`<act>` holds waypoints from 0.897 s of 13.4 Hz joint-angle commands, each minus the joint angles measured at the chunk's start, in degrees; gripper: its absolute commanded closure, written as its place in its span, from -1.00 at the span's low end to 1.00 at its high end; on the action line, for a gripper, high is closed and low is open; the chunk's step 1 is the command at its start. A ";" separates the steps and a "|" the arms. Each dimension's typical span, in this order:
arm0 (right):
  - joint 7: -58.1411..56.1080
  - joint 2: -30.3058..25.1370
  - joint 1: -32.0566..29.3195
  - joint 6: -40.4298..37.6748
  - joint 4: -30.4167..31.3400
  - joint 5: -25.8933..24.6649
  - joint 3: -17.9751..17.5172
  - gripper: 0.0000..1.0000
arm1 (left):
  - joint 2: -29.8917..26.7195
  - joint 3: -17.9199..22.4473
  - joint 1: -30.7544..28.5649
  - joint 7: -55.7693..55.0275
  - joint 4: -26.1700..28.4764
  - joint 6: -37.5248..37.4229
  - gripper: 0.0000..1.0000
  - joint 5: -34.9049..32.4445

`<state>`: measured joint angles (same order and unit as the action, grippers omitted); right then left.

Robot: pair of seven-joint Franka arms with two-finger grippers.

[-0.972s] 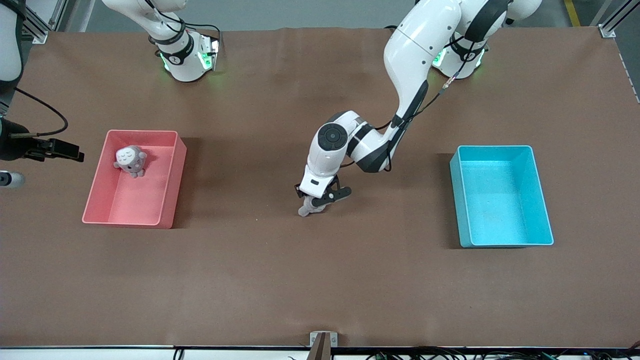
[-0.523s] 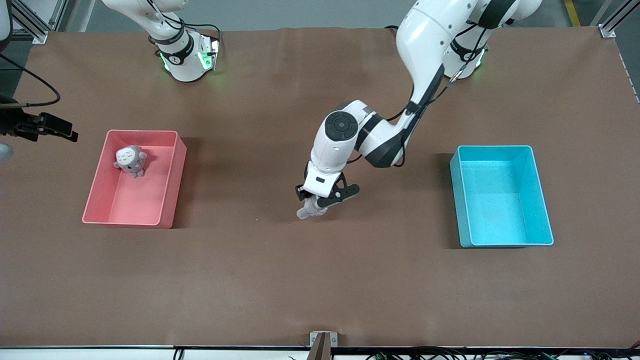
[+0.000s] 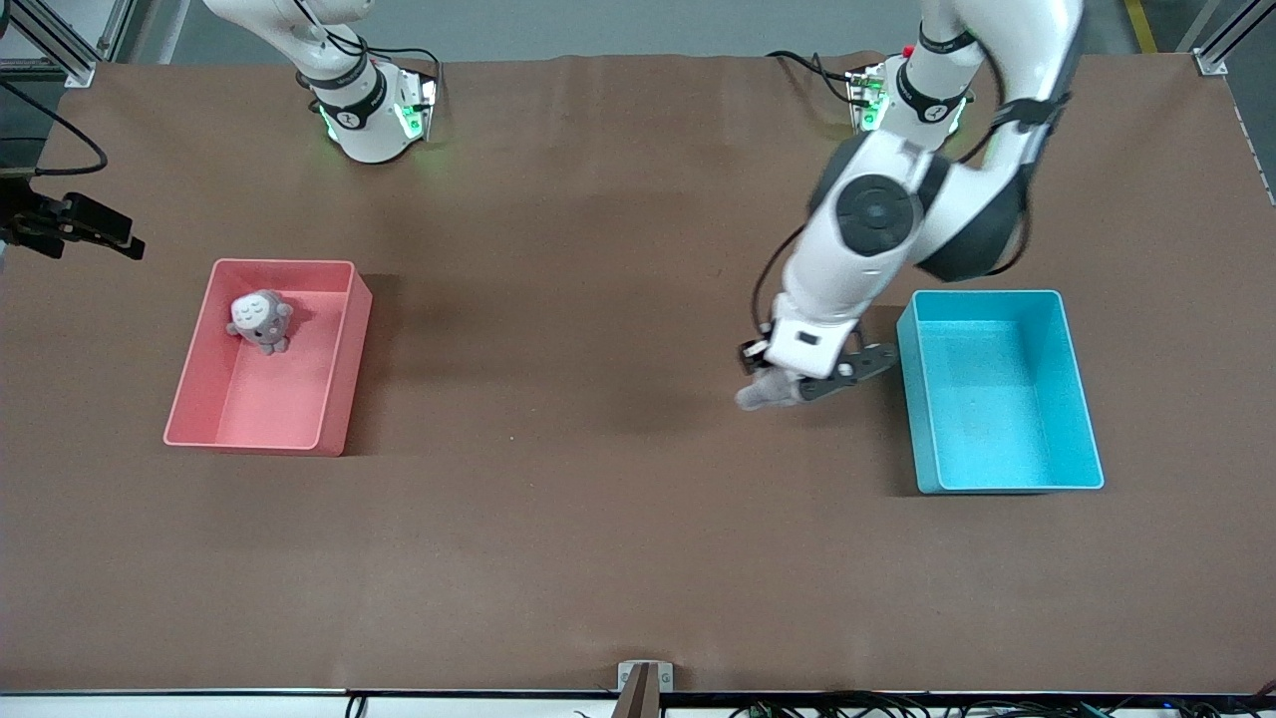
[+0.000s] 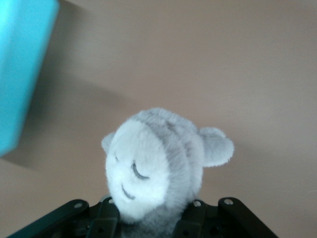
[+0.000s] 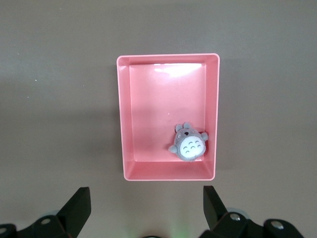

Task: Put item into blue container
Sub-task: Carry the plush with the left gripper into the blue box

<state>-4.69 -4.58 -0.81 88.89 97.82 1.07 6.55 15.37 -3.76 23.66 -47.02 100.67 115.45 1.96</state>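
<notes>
The left claw (image 3: pixel 788 387), clamping the grey plush (image 3: pixel 763 394), has swung beside the blue container (image 3: pixel 1000 390).

A robotics lab. Two arm bases (image 3: pixel 371 110) bolted on a brown worktop (image 3: pixel 558 538) (aluminium framing (image 3: pixel 60 50) at the corners). Cables (image 3: pixel 897 706) trail along its edge.

Left gripper (image 3: pixel 788 387) clamped, raised over mid-table; right gripper (image 5: pixel 143 210) spread, apparently high over the table's right-arm end.

Held plush (image 3: pixel 763 392) beside blue container (image 3: pixel 1000 390)
</notes>
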 commanded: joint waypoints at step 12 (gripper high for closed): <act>-0.93 -2.71 -0.15 2.87 2.11 -0.81 -0.22 -1.00 | -1.94 -0.54 -27.87 40.85 17.54 7.76 0.83 -6.08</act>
<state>-4.83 -5.72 -0.81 90.92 98.14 1.07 6.53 12.16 -3.60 -2.61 -7.64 116.78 120.41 -2.16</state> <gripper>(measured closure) 0.000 0.780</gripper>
